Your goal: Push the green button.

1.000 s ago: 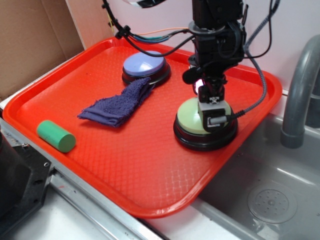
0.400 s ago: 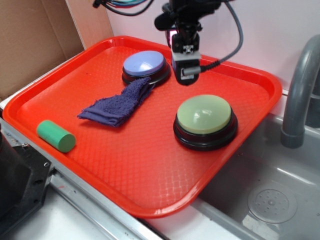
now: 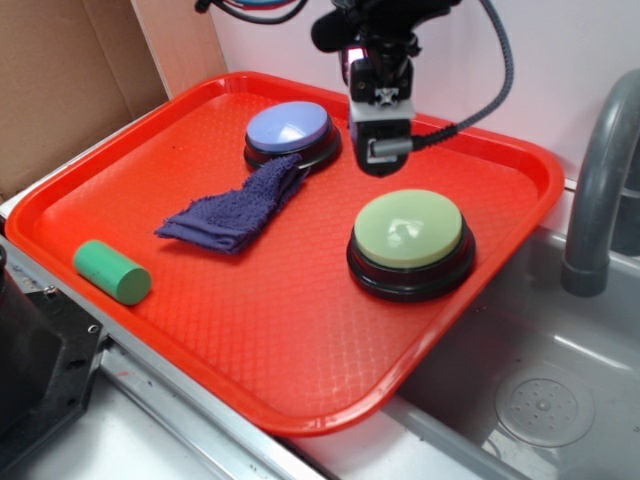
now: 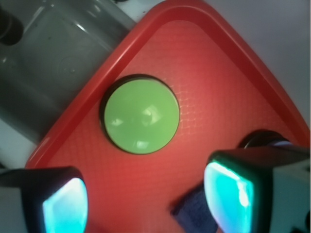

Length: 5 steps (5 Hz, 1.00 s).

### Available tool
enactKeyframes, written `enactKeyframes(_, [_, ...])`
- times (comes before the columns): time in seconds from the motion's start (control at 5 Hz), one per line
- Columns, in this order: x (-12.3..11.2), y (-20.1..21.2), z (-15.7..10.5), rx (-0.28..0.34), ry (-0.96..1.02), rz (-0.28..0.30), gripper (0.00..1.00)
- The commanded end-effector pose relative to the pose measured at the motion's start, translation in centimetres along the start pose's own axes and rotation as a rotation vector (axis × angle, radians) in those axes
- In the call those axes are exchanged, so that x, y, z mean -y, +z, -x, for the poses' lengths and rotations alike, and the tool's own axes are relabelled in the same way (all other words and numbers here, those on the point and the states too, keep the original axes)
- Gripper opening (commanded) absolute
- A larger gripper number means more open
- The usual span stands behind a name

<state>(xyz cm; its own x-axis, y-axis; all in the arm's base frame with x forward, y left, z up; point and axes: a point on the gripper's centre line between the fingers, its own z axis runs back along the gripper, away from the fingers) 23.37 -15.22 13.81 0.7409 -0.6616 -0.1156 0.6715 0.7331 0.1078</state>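
Wrist view shows the hand (image 4: 146, 199) with fingers apart and empty, hovering above the tray (image 3: 300, 340). The green button (image 3: 409, 229) sits near the tray's right edge; a misaimed descent could press the blue button (image 3: 288, 127) instead.

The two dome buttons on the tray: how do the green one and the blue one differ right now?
The green button has a pale green dome; the blue button has a lavender-blue one. The green button looks slightly larger. The green button sits clear near the tray's sink-side edge, while the blue button sits near the back with the purple cloth reaching its base. Both are round domes on black bases, and the tool touches neither.
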Motion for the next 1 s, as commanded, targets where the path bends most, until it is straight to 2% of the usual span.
enactKeyframes(0.0, [0.3, 2.9, 1.9, 0.129, 0.021, 0.016, 1.00])
enactKeyframes(0.4, [0.4, 1.9, 3.9, 0.132, 0.088, 0.048, 1.00])
enactKeyframes(0.8, [-0.5, 1.7, 5.7, 0.142, 0.220, 0.069, 1.00])
